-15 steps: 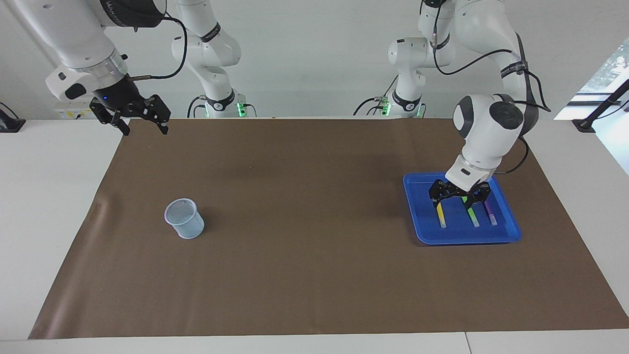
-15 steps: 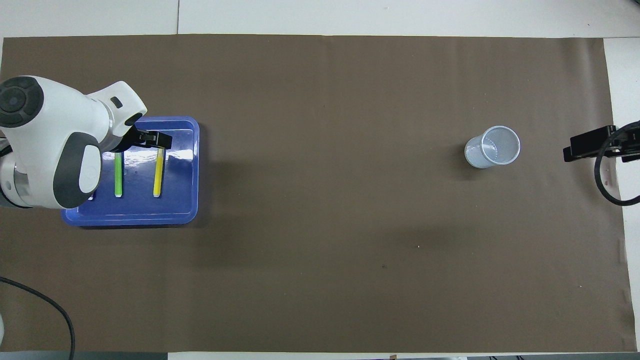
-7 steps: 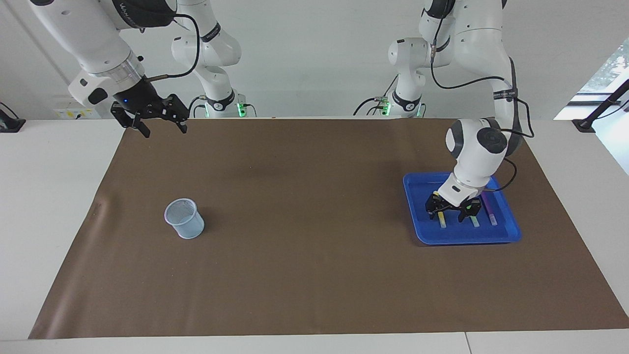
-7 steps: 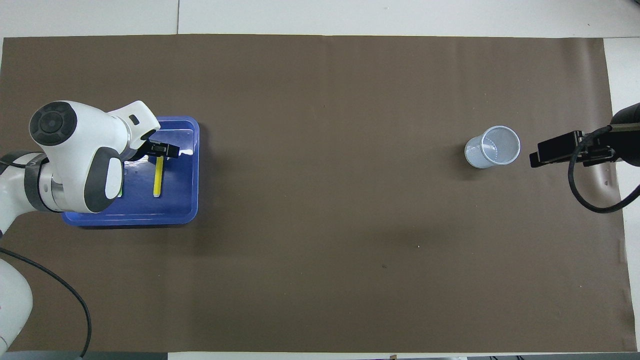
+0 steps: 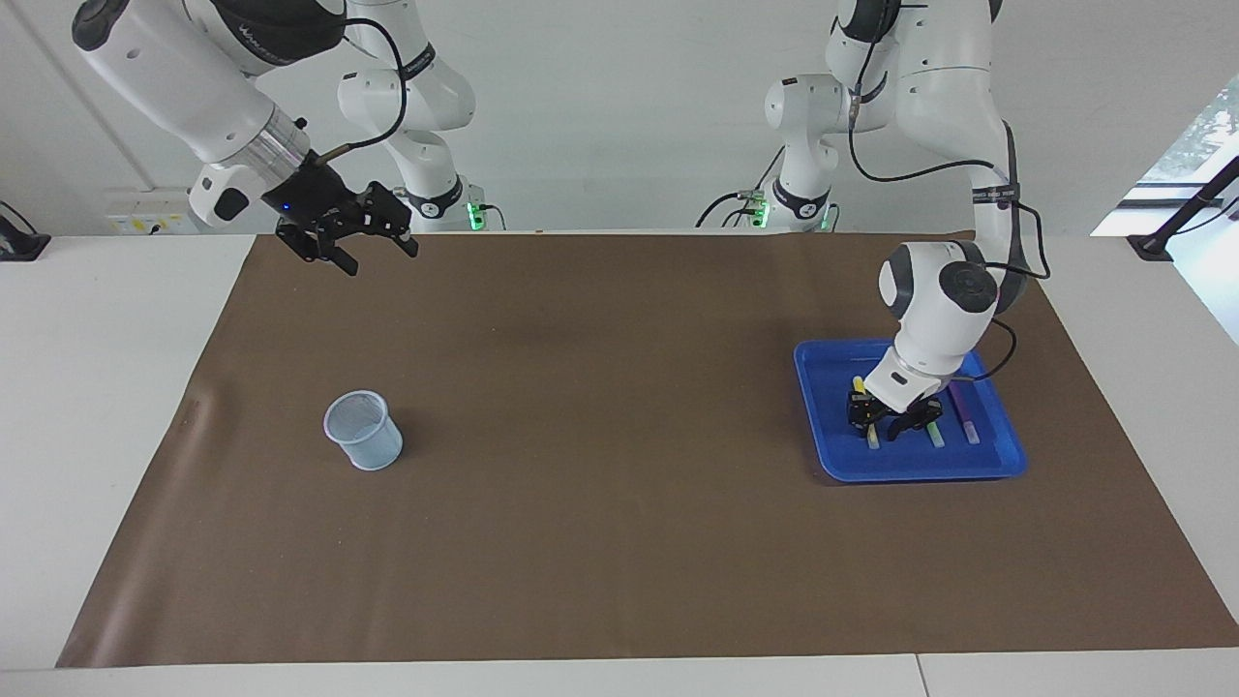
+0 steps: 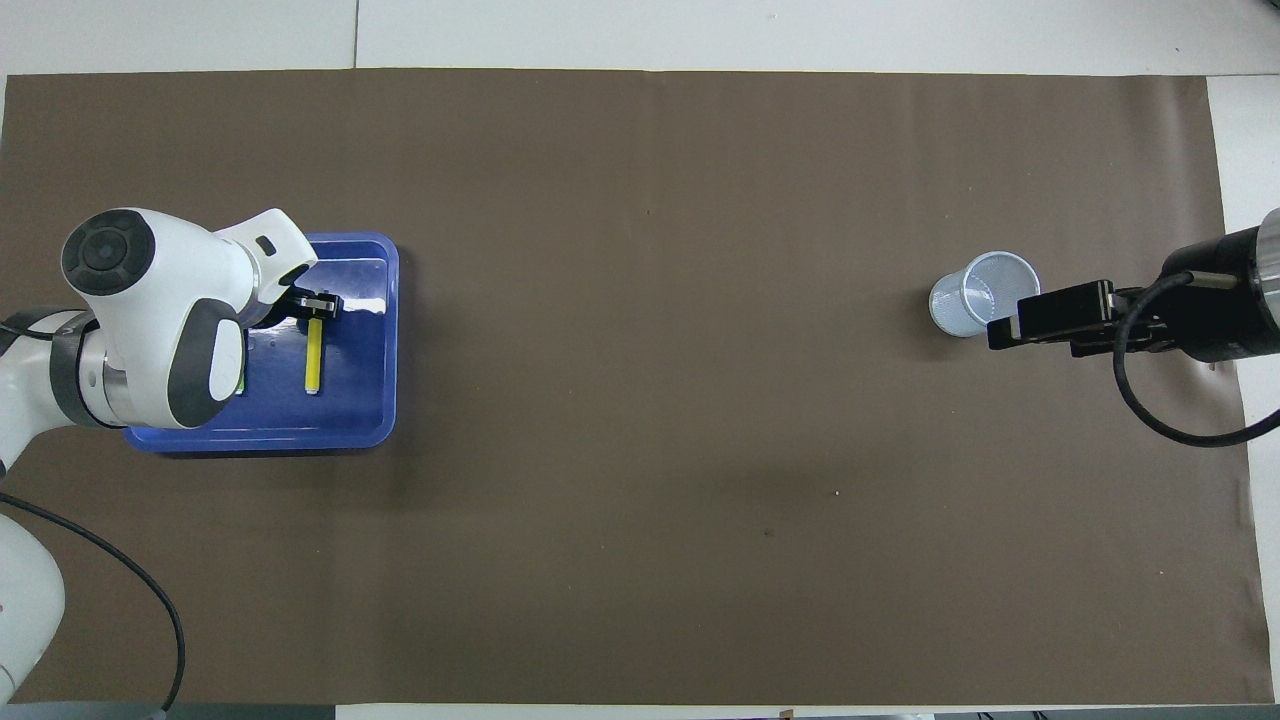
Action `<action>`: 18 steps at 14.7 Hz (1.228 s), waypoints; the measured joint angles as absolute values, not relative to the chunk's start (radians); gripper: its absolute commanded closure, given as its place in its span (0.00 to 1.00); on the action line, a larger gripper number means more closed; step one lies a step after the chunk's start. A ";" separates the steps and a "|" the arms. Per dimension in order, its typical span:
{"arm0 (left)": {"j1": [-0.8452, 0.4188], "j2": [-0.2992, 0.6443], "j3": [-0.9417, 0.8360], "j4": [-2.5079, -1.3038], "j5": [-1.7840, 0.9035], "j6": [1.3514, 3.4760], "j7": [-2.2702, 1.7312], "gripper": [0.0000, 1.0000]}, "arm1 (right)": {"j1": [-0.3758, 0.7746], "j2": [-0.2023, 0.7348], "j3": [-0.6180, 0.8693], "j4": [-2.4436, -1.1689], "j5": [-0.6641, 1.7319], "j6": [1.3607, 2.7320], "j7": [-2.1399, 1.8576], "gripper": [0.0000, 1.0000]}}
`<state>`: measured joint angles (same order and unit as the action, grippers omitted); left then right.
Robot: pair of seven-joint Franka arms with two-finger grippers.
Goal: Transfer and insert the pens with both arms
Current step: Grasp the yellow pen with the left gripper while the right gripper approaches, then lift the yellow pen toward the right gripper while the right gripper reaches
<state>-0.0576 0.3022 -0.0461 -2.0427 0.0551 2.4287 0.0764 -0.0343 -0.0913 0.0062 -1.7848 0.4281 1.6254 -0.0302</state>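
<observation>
Left tool (image 5: 871,423) down on yellow pen (image 6: 314,358) in blue tray (image 5: 823,426)

The left gripper (image 5: 870,418) was down in the blue tray (image 5: 997,465), fingers closing around the yellow pen (image 5: 872,438), beside the green pen (image 5: 935,435) and purple pen (image 5: 966,424). The right gripper (image 5: 379,257) hung open over the brown mat. A mesh cup (image 5: 364,430) stood toward the right arm's end.
</observation>
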 measured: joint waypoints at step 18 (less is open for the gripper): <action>-0.100 0.115 -0.057 -1.907 0.027 2.064 -0.460 1.00 | -0.047 -0.192 0.003 -1.992 0.716 1.711 0.045 0.00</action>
